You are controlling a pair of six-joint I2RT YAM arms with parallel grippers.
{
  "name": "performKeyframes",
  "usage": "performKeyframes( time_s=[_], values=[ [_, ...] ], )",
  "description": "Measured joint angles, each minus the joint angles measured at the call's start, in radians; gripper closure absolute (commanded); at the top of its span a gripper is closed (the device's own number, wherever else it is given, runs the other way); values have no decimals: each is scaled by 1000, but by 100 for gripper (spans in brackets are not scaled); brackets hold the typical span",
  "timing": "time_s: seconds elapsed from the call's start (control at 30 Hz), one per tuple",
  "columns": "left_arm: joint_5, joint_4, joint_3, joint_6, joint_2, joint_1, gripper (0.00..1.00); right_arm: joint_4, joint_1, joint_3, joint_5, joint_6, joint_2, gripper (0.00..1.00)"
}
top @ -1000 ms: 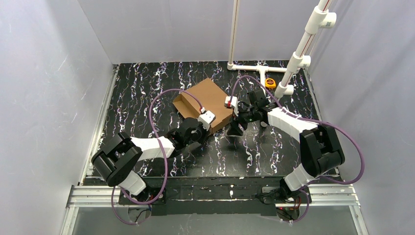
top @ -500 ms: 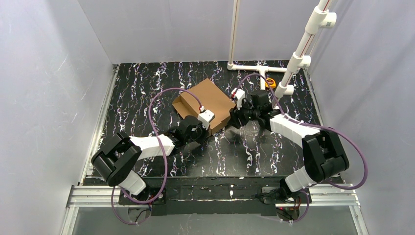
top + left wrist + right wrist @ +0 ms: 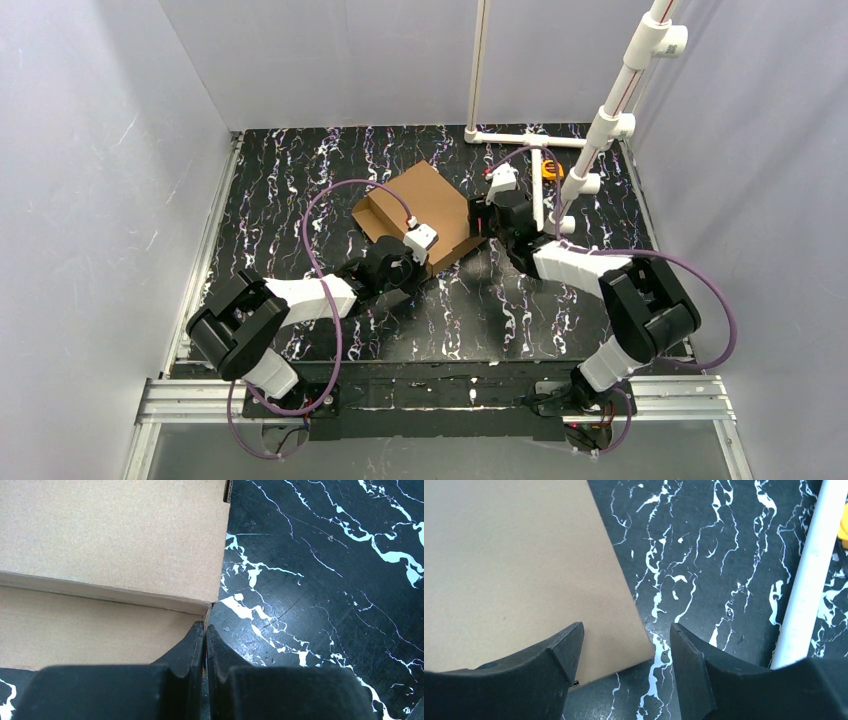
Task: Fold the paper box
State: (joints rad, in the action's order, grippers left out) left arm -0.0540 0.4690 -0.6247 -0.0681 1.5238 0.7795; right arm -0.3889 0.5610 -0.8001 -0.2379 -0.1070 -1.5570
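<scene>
The paper box (image 3: 425, 195) lies on the black, white-veined worktop (image 3: 290, 180), a little beyond the middle and turned so that its corners point near, far, left and right. Its broad brown top panel is flat, and at the left near side a lower part of the cardboard shows, with a short upright wall. The left pincer (image 3: 205, 627) lies low at the box's near corner. Its two black fingers (image 3: 185, 650) are pressed together, with their tips against the cardboard edge where the upper panel meets the lower one. Whether any cardboard is nipped between them cannot be told. The right pincer (image 3: 626, 630) stands over the box's right corner with its jaws well apart and nothing gripped. The left finger overlaps the brown panel and the right finger is over bare worktop, so the corner shows in the gap between them. A white PVC pipe frame (image 3: 520, 138) lies on the far right of the worktop, just right of the right arm's wrist, and a small yellow object (image 3: 552, 170) sits beside it. Purple cables (image 3: 330, 200) loop over both arms.
</scene>
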Motion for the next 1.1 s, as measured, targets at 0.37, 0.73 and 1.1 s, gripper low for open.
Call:
performKeyframes(
  time_s=[0.37,0.73,1.1],
  values=[
    [-7,-7,0,-3,0,-2,100,-32,5,0,-43,-180,-75,31],
    [-7,-21,0,-3,0,-4,100,-40,1,-2,29,-213,-80,35],
    [23,-47,0,-10,-21,-5,99,-61,-5,-3,93,-235,-90,36]
  ],
)
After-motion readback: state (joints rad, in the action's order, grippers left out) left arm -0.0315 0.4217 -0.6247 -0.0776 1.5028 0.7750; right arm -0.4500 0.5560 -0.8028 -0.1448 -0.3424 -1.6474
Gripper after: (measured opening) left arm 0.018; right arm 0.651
